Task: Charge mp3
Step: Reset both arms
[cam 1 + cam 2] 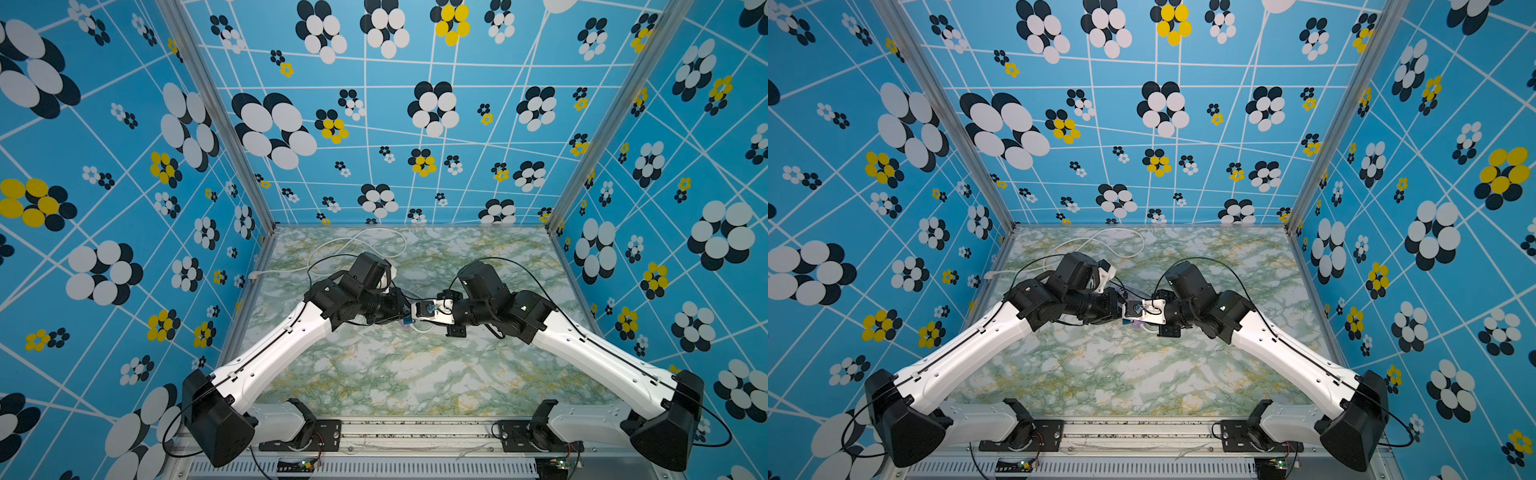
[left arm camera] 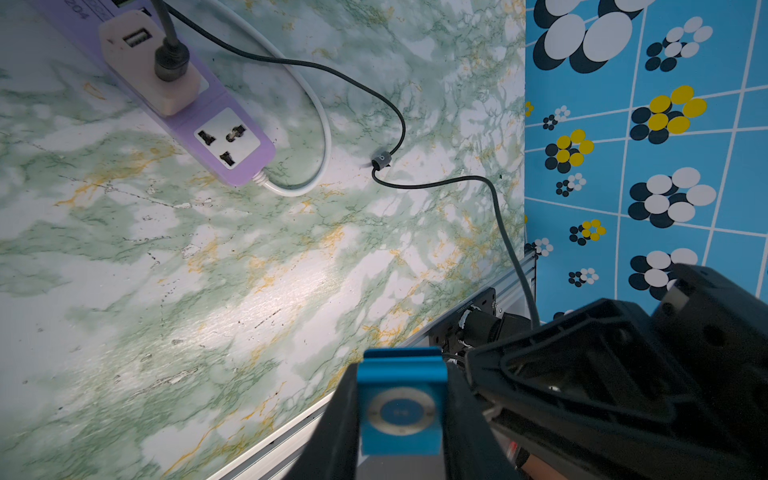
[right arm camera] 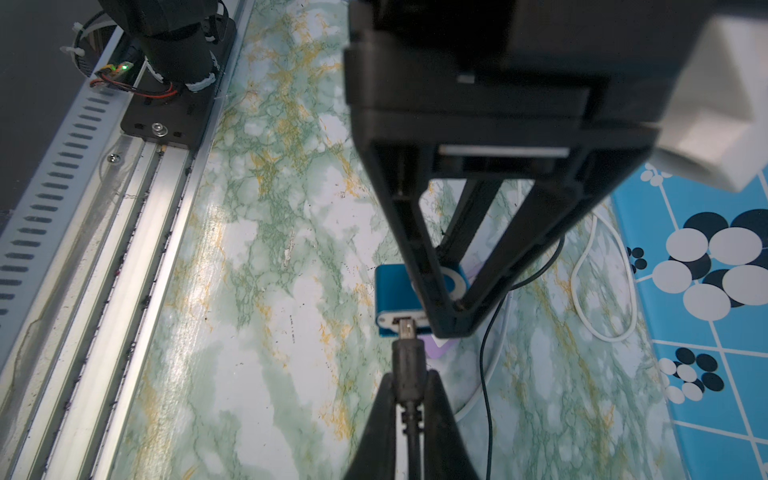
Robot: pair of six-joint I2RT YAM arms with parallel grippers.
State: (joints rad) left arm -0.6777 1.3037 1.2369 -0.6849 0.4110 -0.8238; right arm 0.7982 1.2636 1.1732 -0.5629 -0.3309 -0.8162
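The mp3 [image 2: 401, 411] is a small blue player with a pale ring. My left gripper [image 2: 401, 370] is shut on it, a finger on each side, above the marble table. My right gripper [image 3: 410, 376] is shut on the black cable plug [image 3: 409, 353]. The plug's metal tip sits at the port in the mp3's [image 3: 390, 291] pale end, with some metal showing outside. The black cable [image 2: 399, 124] runs back to the pinkish charger [image 2: 149, 62], plugged into the lilac power strip [image 2: 224, 124]. In both top views the two grippers meet nose to nose at mid-table [image 1: 415, 318] [image 1: 1133, 318].
The power strip's white cord [image 1: 361, 245] loops across the back of the marble table [image 1: 374, 374]. The slack black cable lies on the table under the grippers. An aluminium rail [image 3: 137, 249] edges the table at the front. Patterned blue walls [image 1: 124, 208] enclose three sides.
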